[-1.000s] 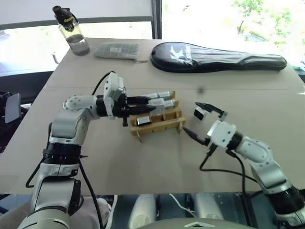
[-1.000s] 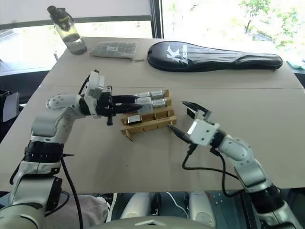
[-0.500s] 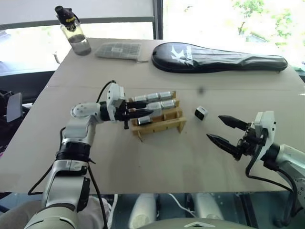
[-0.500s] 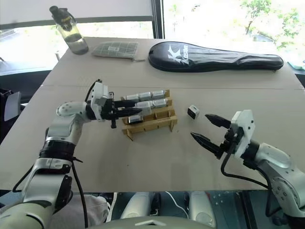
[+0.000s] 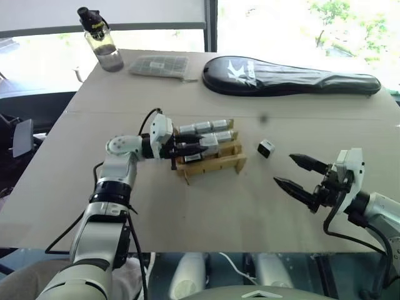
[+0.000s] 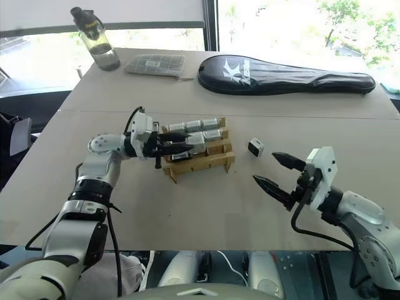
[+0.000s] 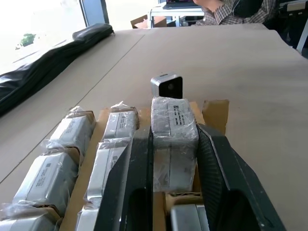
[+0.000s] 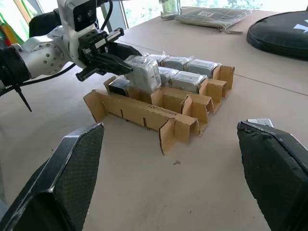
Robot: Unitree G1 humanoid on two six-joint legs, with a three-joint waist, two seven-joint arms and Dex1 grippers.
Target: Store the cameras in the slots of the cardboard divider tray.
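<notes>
The tan cardboard divider tray (image 5: 212, 165) sits mid-table with several plastic-wrapped silver cameras (image 5: 211, 127) lying in its far rows. My left gripper (image 5: 200, 147) reaches in from the left, shut on another wrapped camera (image 7: 173, 139) held just over the tray's slots; whether its lower end rests in a slot I cannot tell. A loose unwrapped camera (image 5: 265, 148) with a black face lies on the table right of the tray. My right gripper (image 5: 282, 169) hovers open and empty, nearer and right of that camera, its fingers (image 8: 72, 168) spread wide.
At the table's far side stand a water bottle (image 5: 103, 40), a flat grey packet (image 5: 159, 64) and a long black racket case (image 5: 290, 75). A person (image 7: 226, 9) sits beyond the far end of the table. Bare tabletop (image 5: 206, 212) lies in front of the tray.
My right gripper drew back to the right from around the loose camera, rolling its wrist, and left the camera on the table. The left gripper sank a little toward the tray with its camera.
</notes>
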